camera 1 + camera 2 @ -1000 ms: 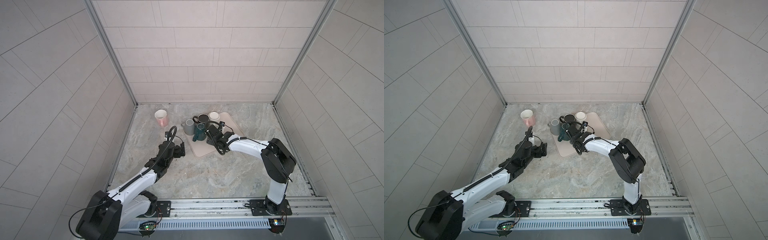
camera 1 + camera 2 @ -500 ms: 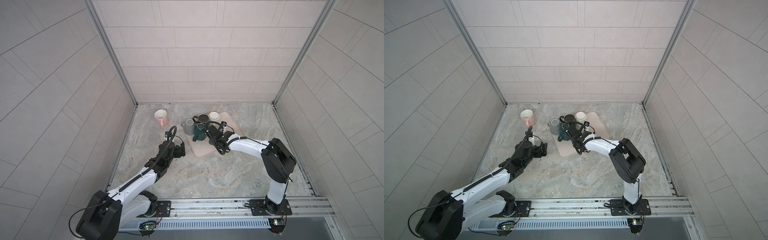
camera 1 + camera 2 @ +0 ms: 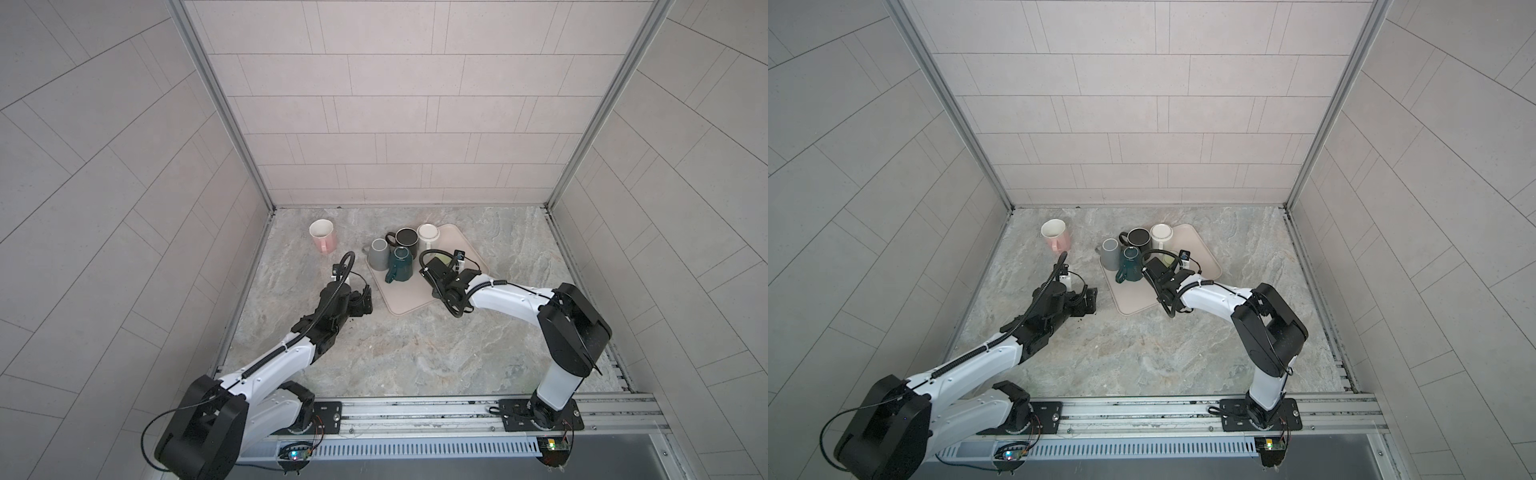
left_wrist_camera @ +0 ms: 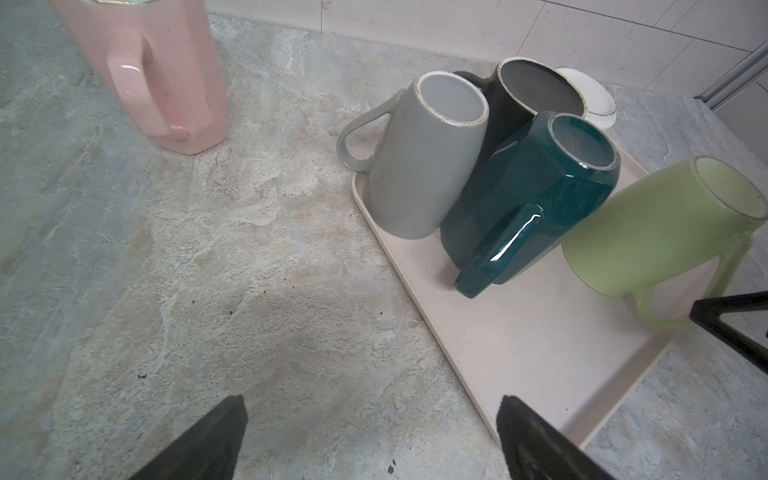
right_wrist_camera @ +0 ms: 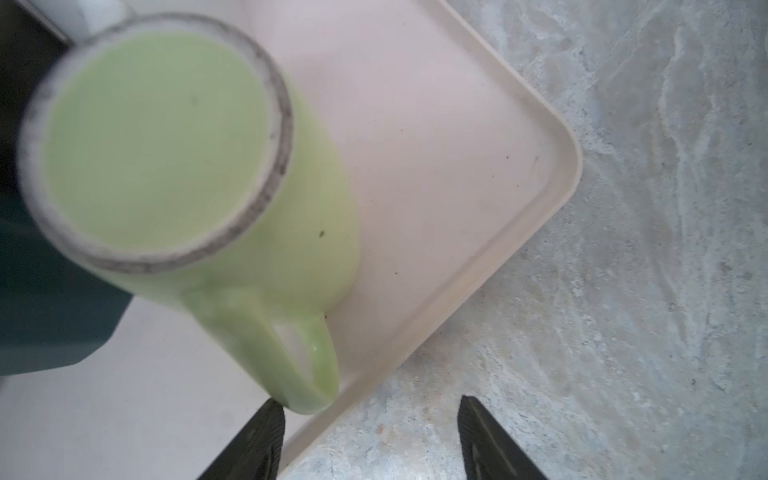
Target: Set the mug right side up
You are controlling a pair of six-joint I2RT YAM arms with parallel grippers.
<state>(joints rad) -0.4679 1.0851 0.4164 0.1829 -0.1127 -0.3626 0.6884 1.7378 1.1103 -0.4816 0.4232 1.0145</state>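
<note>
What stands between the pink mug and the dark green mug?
The grey mug stands between pink mug and dark green mug; both top views show it.

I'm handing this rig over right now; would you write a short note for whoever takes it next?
Left gripper: open, empty, over the table beside the tray.
Right gripper: open, at the handle of the light green mug, not gripping.
Light green mug: base up on the tray, beside the teal mug.
Done: pink mug stands upright on the table.
Left: grasp and flip the light green mug.
</note>
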